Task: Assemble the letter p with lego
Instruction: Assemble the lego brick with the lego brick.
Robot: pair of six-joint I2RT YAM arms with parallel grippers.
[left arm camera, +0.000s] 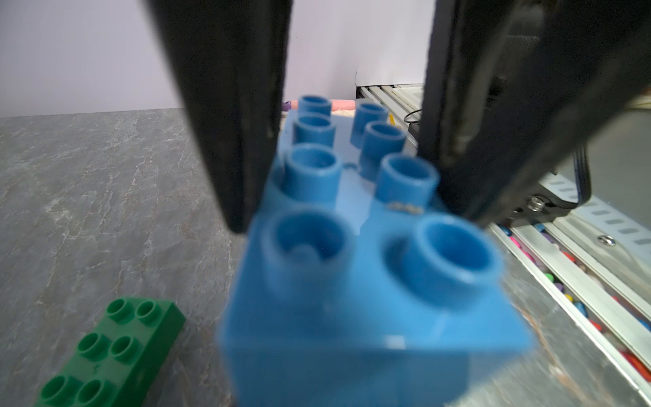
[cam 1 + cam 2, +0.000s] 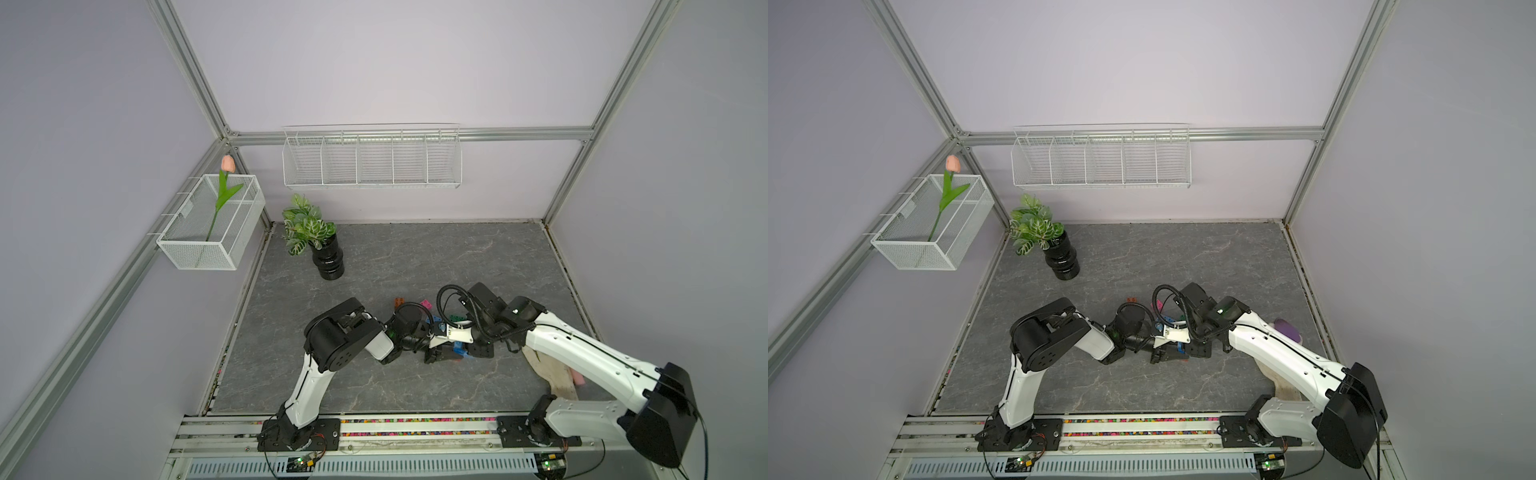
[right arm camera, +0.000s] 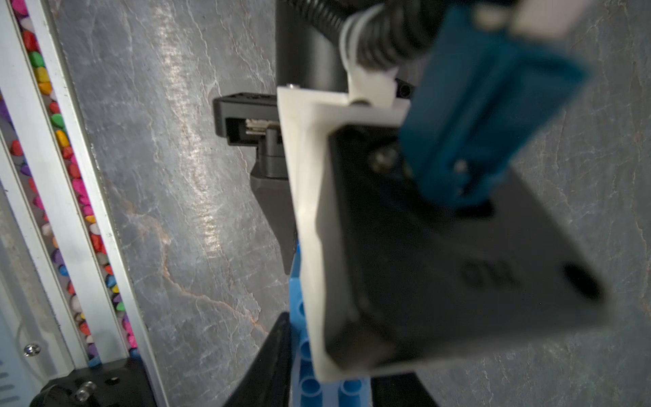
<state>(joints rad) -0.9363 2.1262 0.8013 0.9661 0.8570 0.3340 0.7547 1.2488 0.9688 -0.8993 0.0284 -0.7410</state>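
A blue oblong lego brick (image 1: 355, 267) hangs just above the table, studs up, between both arms. My right gripper (image 1: 359, 222) is shut on its far half, one black finger (image 1: 239, 141) on each long side. The left gripper (image 2: 449, 353) is shut on the brick's near end; in the left wrist view the brick hides its jaws. In the right wrist view the left wrist camera mount (image 3: 352, 211) covers most of the brick (image 3: 327, 387). A green brick (image 1: 109, 356) lies flat beside it. Orange (image 2: 400, 301), pink (image 2: 426, 304) and green (image 2: 458, 319) bricks lie behind the grippers.
A potted plant (image 2: 320, 245) stands at the back left of the grey table (image 2: 374, 386). A mesh basket with a tulip (image 2: 212, 224) and a wire rack (image 2: 372, 158) hang on the walls. A beige cloth (image 2: 557, 374) lies under the right arm. A bead-filled rail (image 2: 415, 420) runs along the front edge.
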